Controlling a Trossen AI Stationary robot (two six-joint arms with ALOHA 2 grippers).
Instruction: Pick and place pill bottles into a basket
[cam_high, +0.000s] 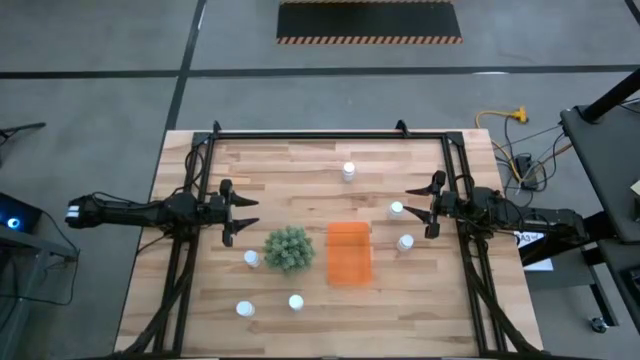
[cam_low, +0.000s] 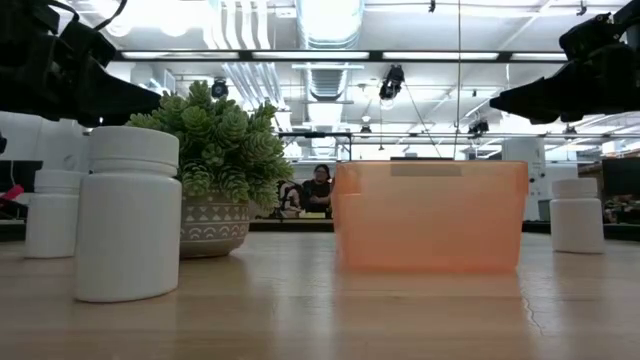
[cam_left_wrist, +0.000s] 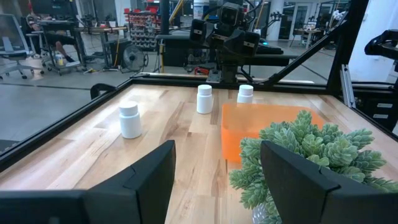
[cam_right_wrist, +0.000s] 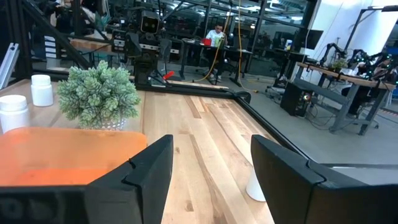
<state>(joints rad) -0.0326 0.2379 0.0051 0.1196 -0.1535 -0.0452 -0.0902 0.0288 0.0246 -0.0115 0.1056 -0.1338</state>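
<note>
**A:** How will the pill bottles handle?

**B:** I'd judge them light, stiff plastic with smooth round sides, so a bit slippery and easy to tip. I'd take one across the body just under the cap, fingers square to it. All six stand upright on the counter (cam_high: 200, 300), none held. One is at the far middle (cam_high: 348, 171), two sit on the right, one (cam_high: 397, 209) just beside the right gripper (cam_high: 421, 206) and the other (cam_high: 405, 242) a little nearer. One (cam_high: 251, 259) is just left of the plant (cam_high: 289, 248), and two stand at the near edge (cam_high: 244, 308) (cam_high: 296, 301).

**A:** And the basket?

**B:** The basket (cam_high: 350, 253) is orange, shallow, thin-walled and probably light enough to slide if bumped. It sits mid-counter, just right of the plant. From above its floor shows bare, and through its translucent side from table level I see nothing inside, so I'd call it empty. The task hasn't put a bottle in yet.

**A:** The fingers?

**B:** The left gripper (cam_high: 243, 212) hovers over the counter left of the plant, fingers spread apart and grasping nothing. The right gripper is at the right side, pointing in toward the basket, its fingers also parted with nothing between them.

**A:** Which bottle looks easiest?

**B:** Likely the one beside the right gripper; nothing crowds it.
</note>
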